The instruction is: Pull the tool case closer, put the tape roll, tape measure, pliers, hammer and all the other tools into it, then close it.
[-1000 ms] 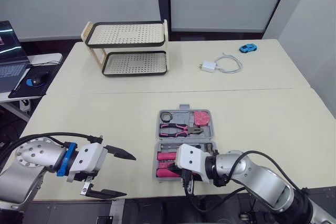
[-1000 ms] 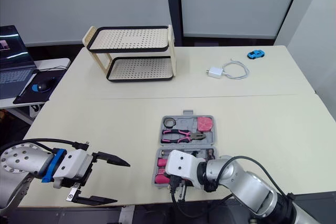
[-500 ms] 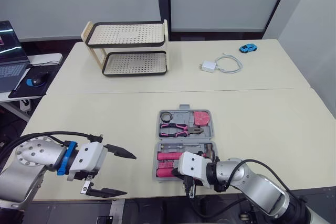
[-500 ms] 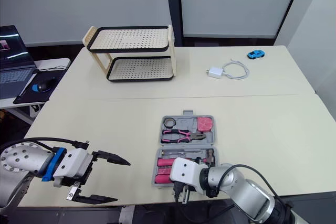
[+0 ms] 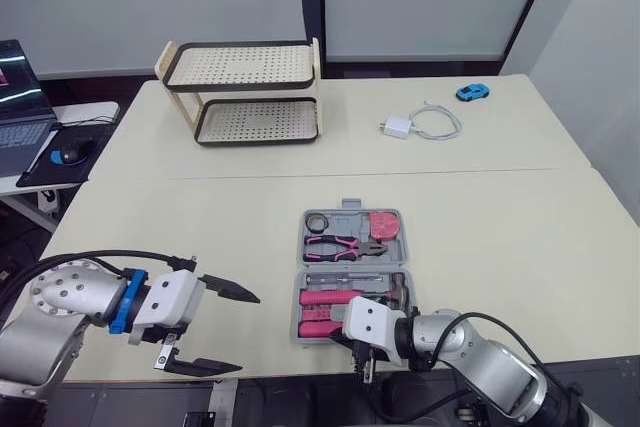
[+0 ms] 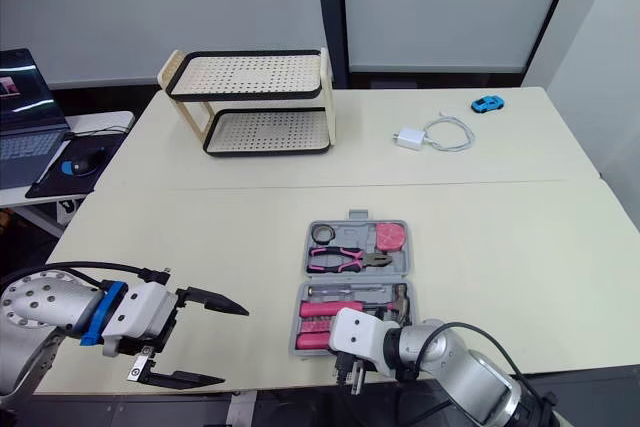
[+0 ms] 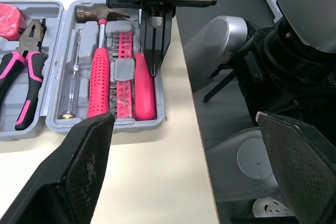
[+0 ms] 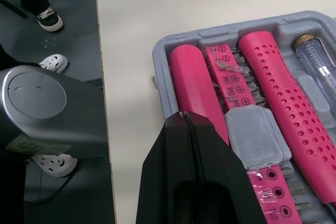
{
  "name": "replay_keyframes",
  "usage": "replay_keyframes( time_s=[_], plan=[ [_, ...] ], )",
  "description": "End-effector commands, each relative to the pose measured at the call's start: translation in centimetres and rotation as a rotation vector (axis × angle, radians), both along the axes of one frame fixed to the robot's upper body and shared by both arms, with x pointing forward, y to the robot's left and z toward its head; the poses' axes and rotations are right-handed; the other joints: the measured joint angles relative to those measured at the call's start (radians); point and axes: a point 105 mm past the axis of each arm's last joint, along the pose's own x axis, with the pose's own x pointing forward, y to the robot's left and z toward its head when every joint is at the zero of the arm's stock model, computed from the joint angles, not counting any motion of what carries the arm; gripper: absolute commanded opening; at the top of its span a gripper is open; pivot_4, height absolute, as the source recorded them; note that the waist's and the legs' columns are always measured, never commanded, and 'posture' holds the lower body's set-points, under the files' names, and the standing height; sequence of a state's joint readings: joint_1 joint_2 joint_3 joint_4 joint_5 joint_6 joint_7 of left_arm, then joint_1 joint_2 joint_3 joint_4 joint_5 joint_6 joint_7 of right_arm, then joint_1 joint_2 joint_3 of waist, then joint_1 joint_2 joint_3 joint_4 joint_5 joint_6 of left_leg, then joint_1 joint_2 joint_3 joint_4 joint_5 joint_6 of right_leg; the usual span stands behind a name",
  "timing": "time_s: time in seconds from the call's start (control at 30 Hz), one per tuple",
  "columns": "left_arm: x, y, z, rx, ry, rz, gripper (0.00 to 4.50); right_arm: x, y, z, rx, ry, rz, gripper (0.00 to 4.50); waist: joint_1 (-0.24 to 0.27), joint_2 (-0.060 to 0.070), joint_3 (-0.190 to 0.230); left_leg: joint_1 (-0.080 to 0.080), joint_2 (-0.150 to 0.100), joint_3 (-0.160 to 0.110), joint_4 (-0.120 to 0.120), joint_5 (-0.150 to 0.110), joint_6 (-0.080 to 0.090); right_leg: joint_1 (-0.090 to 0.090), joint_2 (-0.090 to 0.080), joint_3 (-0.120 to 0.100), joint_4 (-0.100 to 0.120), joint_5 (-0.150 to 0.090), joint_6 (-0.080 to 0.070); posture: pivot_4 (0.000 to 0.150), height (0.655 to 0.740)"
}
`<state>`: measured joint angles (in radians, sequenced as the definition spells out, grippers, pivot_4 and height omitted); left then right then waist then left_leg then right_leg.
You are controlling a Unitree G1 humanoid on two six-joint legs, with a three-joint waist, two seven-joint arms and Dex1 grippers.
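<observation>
Tool case [image 5: 352, 266]: in the head views we see it lying open and flat at lower centre, near the front edge of the desk [image 5: 200, 217].
Far half: tape roll [image 5: 318, 221] at its left, pink tape measure [image 5: 384, 224] at its right, pliers [image 5: 345, 244] lying across just below them.
Near half: hammer [image 5: 322, 297] and other pink-handled tools side by side.
Left gripper [image 5: 225, 332]: lower left of the frame, over the desk's front edge, fingers wide apart with nothing between them, well apart from the case.
Right gripper [image 5: 358, 365]: bottom centre, at the near rim of the case.
Rest of desk: two-tier rack [image 5: 245, 92] upper left; white charger [image 5: 420, 124] with its cable and blue toy car [image 5: 472, 92] upper right; laptop [image 5: 20, 97] and mouse [image 5: 68, 155] at the far left edge.
Left wrist view: the hammer's pink grip, a bit holder [image 7: 124, 72] and a pink screwdriver handle [image 7: 144, 90] sit side by side in their slots; the right gripper points at that handle.
Right wrist view: its black fingers [image 8: 210, 171] are pressed together and empty, tips over the screwdriver handle; whether they touch it we cannot tell.
</observation>
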<state>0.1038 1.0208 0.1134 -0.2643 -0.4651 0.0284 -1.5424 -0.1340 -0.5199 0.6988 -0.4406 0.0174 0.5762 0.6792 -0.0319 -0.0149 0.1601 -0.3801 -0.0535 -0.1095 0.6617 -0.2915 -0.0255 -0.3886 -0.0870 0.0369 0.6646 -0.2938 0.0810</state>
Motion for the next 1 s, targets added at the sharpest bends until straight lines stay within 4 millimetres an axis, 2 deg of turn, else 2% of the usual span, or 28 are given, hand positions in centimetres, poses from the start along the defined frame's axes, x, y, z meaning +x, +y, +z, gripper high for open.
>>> replay_keyframes(
  time_s=[0.03, 0.17, 0.3, 0.43, 0.57, 0.7, 0.83, 0.93, 1.0],
  plan=[
    [0.0, -0.2, 0.4, 0.008, -0.012, -0.02, 4.5, 0.1, -0.2, 0.1, 0.001, 0.008, -0.017, 0.02, 0.0, 0.0, 0.0, 0.0, 0.0, 0.0, 0.0, 0.0, 0.0, 0.0, 0.0, 0.0, 0.0, 0.0, 0.0, 0.15, 0.74],
    [0.0, -0.2, 0.3, 0.007, -0.012, -0.02, 4.5, 0.0, -0.2, 0.9, 0.029, 0.009, -0.01, 0.02, 0.0, 0.0, 0.0, 0.0, 0.0, 0.0, 0.0, 0.0, 0.0, 0.0, 0.0, 0.0, 0.0, 0.0, 0.0, 0.15, 0.74],
    [0.1, -0.2, 0.3, 0.006, -0.016, -0.019, 4.5, 0.1, 0.0, 2.5, 0.09, 0.004, -0.001, 0.02, 0.0, 0.0, 0.0, 0.0, 0.0, 0.0, 0.0, 0.0, 0.0, 0.0, 0.0, 0.0, 0.0, 0.0, 0.0, 0.15, 0.74],
    [0.3, 0.0, 0.3, 0.01, -0.023, -0.011, 4.5, 0.3, 0.1, 5.4, 0.167, -0.022, 0.025, 0.02, 0.0, 0.0, 0.0, 0.0, 0.0, 0.0, 0.0, 0.0, 0.0, 0.0, 0.0, 0.0, 0.0, 0.0, 0.0, 0.15, 0.74],
    [0.7, 0.3, 0.3, 0.014, -0.033, 0.007, 4.5, 0.6, -0.7, 7.4, 0.172, -0.054, 0.045, 0.02, 0.0, 0.0, 0.0, 0.0, 0.0, 0.0, 0.0, 0.0, 0.0, 0.0, 0.0, 0.0, 0.0, 0.0, 0.0, 0.15, 0.74],
    [1.9, 1.1, 0.5, 0.01, -0.071, 0.079, 4.5, 1.8, -2.9, 9.5, 0.151, -0.117, 0.035, 0.02, 0.002, 0.0, 0.0, -0.001, 0.0, 0.0, 0.0, 0.0, 0.0, 0.0, 0.0, 0.0, 0.0, 0.0, 0.0, 0.15, 0.74],
    [3.4, 2.2, 0.4, 0.01, -0.098, 0.17, 4.5, 3.0, -6.0, 10.1, 0.098, -0.147, 0.002, 0.02, 0.002, 0.0, 0.0, 0.0, 0.0, 0.0, 0.0, 0.0, 0.0, 0.0, 0.0, 0.0, 0.0, 0.0, 0.0, 0.15, 0.74],
    [4.5, 2.9, 0.4, 0.013, -0.121, 0.227, 3.95, 3.9, -8.9, 9.4, 0.022, -0.157, -0.03, 0.0, 0.002, 0.0, 0.0, -0.001, 0.0, 0.0, 0.0, 0.0, 0.0, 0.0, 0.0, 0.0, 0.0, 0.0, 0.0, 0.15, 0.74],
    [5.3, 3.3, 0.3, 0.017, -0.134, 0.265, 3.39, 4.6, -10.8, 9.0, -0.025, -0.164, -0.062, 0.0, 0.003, 0.0, 0.0, -0.001, 0.0, 0.001, 0.0, 0.0, 0.0, 0.001, 0.0, 0.0, 0.0, 0.0, 0.0, 0.15, 0.74]
  ],
)
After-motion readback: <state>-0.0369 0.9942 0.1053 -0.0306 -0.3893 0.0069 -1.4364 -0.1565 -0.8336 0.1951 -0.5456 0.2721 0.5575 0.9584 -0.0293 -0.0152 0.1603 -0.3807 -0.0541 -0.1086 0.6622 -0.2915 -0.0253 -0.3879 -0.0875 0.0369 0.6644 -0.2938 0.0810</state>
